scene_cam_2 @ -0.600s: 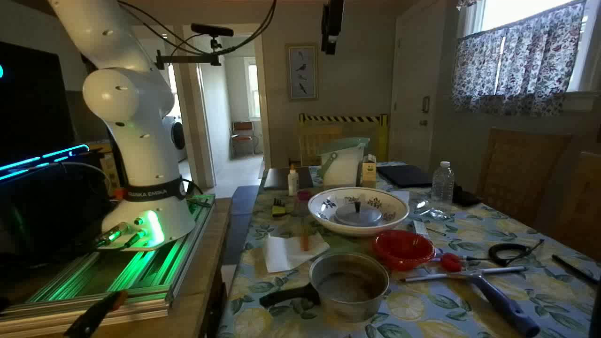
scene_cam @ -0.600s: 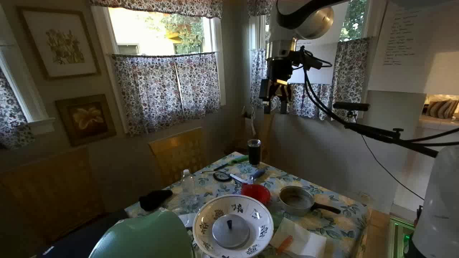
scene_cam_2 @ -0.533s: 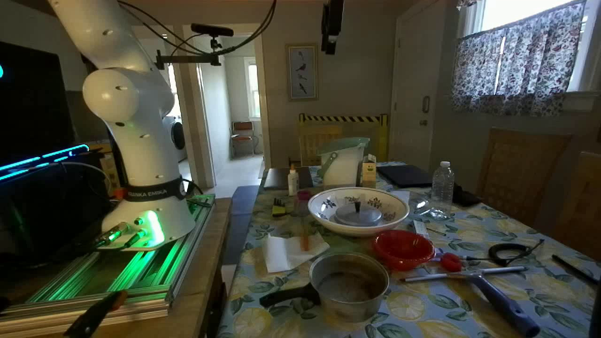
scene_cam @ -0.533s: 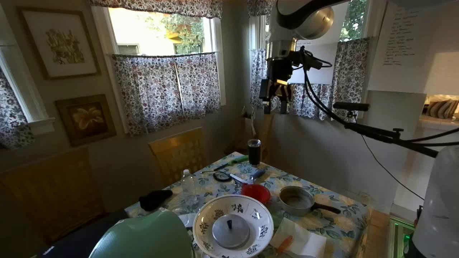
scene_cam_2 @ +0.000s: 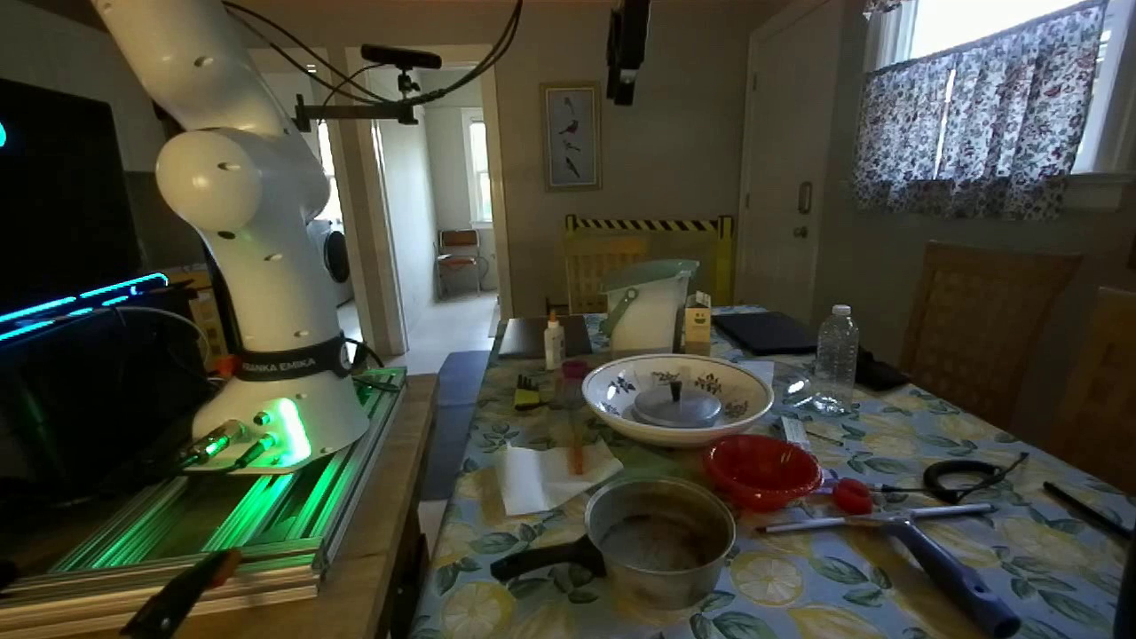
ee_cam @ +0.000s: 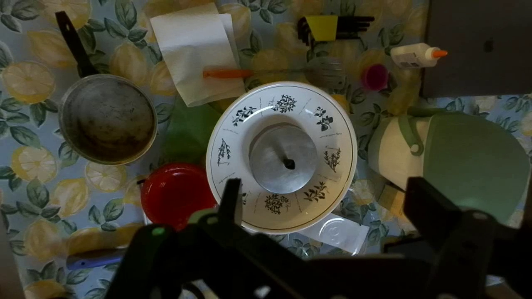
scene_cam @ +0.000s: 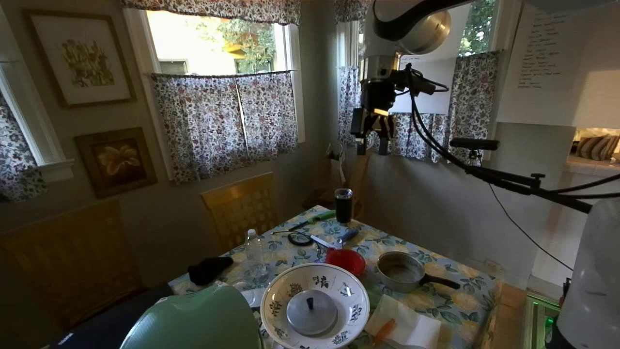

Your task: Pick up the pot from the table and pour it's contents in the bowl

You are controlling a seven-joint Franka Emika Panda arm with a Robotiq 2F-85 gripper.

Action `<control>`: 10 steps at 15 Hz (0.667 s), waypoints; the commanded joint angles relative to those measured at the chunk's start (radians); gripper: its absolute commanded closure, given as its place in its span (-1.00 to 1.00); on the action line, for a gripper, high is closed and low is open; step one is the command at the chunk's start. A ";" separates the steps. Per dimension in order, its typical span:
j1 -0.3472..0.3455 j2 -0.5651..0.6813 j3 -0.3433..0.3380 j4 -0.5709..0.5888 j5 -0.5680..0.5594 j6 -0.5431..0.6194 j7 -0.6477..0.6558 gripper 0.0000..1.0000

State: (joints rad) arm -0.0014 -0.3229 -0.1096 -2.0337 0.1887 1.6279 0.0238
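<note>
Left of the spread, empty end effector (ee_cam: pixel 324 191), in the wrist view, sits the pot (ee_cam: pixel 108 120), handle (ee_cam: pixel 76 45) pointing away.

The pot (ee_cam: pixel 109 119) stands on the table (ee_cam: pixel 62 182) near the bowl (ee_cam: pixel 237 141).

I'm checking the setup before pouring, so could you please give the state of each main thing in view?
End effector: open, empty
Pot: upright, uncovered, ungrasped, contents unclear
White bowl: upright
Metal lid: right way up, inside white bowl
Red bowl: upright
Plastic bottle: upright, capped
Glue bottle: upright
White bin: covered
Laptop: closed
Dark jar: upright
</note>
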 commanded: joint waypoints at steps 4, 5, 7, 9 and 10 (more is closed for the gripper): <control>-0.046 -0.032 0.009 -0.177 -0.074 0.106 -0.110 -1.00; -0.052 -0.046 0.010 -0.227 -0.100 0.152 -0.117 -1.00; -0.058 -0.059 0.009 -0.327 -0.151 0.276 -0.158 -1.00; -0.069 -0.060 0.009 -0.432 -0.200 0.424 -0.153 -1.00; -0.075 -0.058 0.009 -0.485 -0.219 0.482 -0.141 -1.00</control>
State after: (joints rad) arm -0.0535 -0.3367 -0.1092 -2.3580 0.0305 1.9524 -0.1079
